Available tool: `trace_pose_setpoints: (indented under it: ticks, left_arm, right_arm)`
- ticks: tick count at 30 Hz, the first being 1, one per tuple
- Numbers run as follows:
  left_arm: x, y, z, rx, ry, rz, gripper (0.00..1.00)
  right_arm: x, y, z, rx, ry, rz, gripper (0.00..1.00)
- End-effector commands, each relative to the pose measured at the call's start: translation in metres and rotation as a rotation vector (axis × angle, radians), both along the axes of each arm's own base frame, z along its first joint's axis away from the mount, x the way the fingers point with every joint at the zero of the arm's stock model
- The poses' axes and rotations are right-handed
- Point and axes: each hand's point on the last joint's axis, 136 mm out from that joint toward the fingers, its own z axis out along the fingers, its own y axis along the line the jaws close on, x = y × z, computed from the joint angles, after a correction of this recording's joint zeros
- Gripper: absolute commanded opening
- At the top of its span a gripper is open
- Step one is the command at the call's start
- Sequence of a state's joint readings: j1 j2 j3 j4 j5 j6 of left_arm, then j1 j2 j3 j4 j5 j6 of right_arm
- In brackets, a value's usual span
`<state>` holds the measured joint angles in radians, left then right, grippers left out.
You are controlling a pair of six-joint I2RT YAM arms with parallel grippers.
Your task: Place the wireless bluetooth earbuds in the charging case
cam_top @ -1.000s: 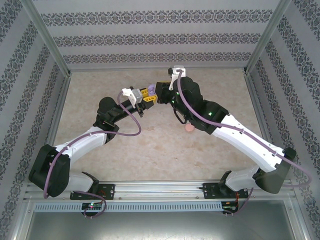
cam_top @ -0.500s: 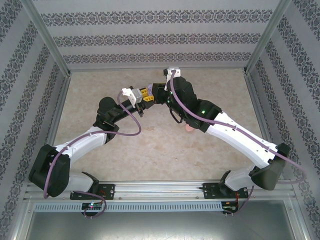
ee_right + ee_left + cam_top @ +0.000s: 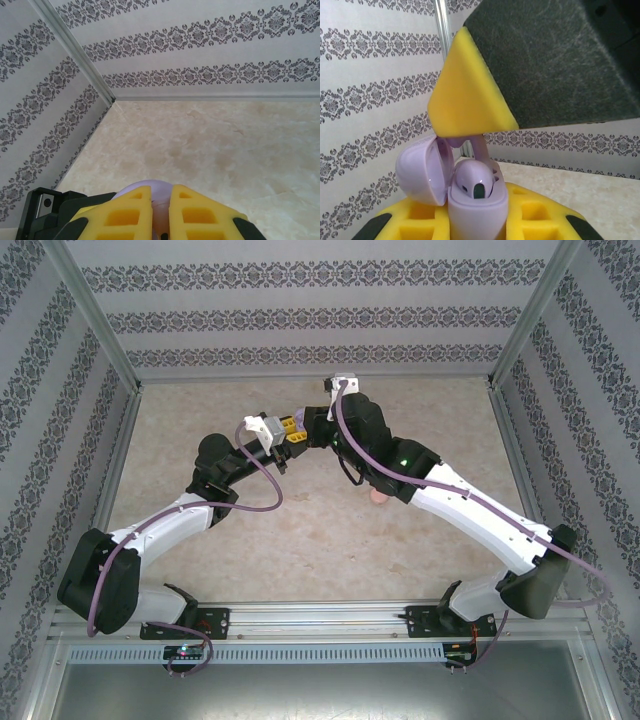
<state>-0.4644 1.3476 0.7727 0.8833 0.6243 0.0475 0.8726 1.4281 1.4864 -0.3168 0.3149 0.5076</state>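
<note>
Lilac and glossy, the charging case [image 3: 477,210] stands upright with its domed lid [image 3: 420,170] swung open to the left. The left fingers [image 3: 415,222], yellow padded with square recesses, are clenched on the sides of its lower half and hold it above the counter [image 3: 225,150].

One lilac earbud [image 3: 472,177] of the same shade sits in the mouth of the case. Its rounded head is uppermost and shows a small dark oval on its face. Its thin stem [image 3: 481,147] is down in the case, out of sight below the yellow tip of one of the right fingers [image 3: 130,215], which come in from above. In the right wrist view these fingers stand almost together, pinched on a sliver of lilac, with the curved lilac lid just beyond their tips.

From the top camera the two arms meet tip to tip over the far middle of the beige marbled counter. A small pink thing [image 3: 378,498] lies on the counter beside the right arm, partly hidden by it and too small to identify. Patterned wallpaper [image 3: 200,30] covers the walls around.
</note>
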Motion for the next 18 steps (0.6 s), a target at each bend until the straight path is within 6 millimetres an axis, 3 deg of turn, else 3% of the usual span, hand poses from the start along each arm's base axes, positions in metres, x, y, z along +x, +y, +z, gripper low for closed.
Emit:
trace_pose_setpoints:
  ticks: [1, 9, 15, 18]
  left_arm:
    - [-0.017, -0.003, 0.036, -0.045, -0.106, -0.048, 0.00]
    - [-0.018, -0.003, 0.036, -0.043, -0.108, -0.050, 0.00]
    - [-0.020, -0.002, 0.040, -0.044, -0.121, -0.048, 0.00]
    - [-0.023, -0.001, 0.042, -0.047, -0.128, -0.052, 0.00]
  right_arm:
    - [0.003, 0.009, -0.020, -0.069, 0.018, 0.028, 0.12]
    - [-0.004, 0.025, -0.027, -0.083, 0.014, 0.107, 0.11]
    - [-0.005, 0.014, -0.017, -0.064, -0.028, 0.087, 0.11]
    - [-0.011, 0.017, -0.011, -0.026, -0.042, 0.140, 0.11]
